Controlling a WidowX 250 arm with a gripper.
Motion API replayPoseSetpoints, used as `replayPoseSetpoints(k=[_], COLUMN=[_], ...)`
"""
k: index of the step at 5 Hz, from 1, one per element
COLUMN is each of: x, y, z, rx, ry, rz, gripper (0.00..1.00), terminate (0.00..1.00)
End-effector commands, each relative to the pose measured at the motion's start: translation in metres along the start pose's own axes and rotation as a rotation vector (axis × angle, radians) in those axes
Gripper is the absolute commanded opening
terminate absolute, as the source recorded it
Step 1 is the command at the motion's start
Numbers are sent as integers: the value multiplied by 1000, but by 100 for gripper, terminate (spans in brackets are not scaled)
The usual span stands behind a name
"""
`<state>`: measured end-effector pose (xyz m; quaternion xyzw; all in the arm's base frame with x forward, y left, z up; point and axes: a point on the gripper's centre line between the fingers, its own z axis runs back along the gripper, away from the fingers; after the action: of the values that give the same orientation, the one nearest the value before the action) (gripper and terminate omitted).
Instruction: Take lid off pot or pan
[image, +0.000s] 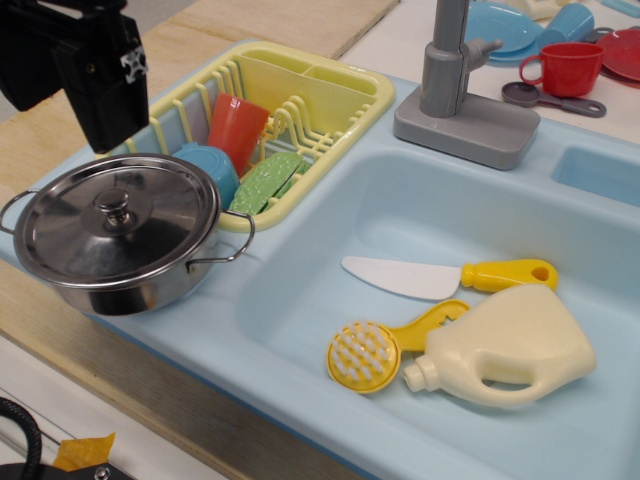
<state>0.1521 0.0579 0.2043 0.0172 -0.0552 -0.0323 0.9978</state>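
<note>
The shiny steel pot (140, 292) stands on the light-blue sink counter at the left, in front of the dish rack. Its thin wire loop handles stick out at the left (12, 208) and the right (228, 252). The round flat steel lid (70, 240) lies on the pot and covers it, with its small metal knob (115, 208) at the centre. My black gripper (108, 135) hangs at the top left, above and behind the pot and clear of the lid. Its fingers do not show clearly.
A yellow dish rack (340, 100) behind the pot holds an orange cup (237, 128), a blue cup (208, 165) and a green piece (265, 182). The sink basin holds a white knife (400, 276), a yellow brush (365, 355) and a cream bottle (510, 350). A grey faucet (455, 100) stands behind, with a red cup (565, 68) beyond it.
</note>
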Motion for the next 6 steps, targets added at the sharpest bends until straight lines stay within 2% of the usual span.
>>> replayPoseSetpoints(k=[1, 2, 6], x=[0, 3, -4], y=[0, 0, 1], z=[0, -16, -39], rx=[0, -6, -31], ry=[0, 57, 38], rz=[0, 33, 37], gripper=[100, 100, 100], terminate=[0, 0, 0])
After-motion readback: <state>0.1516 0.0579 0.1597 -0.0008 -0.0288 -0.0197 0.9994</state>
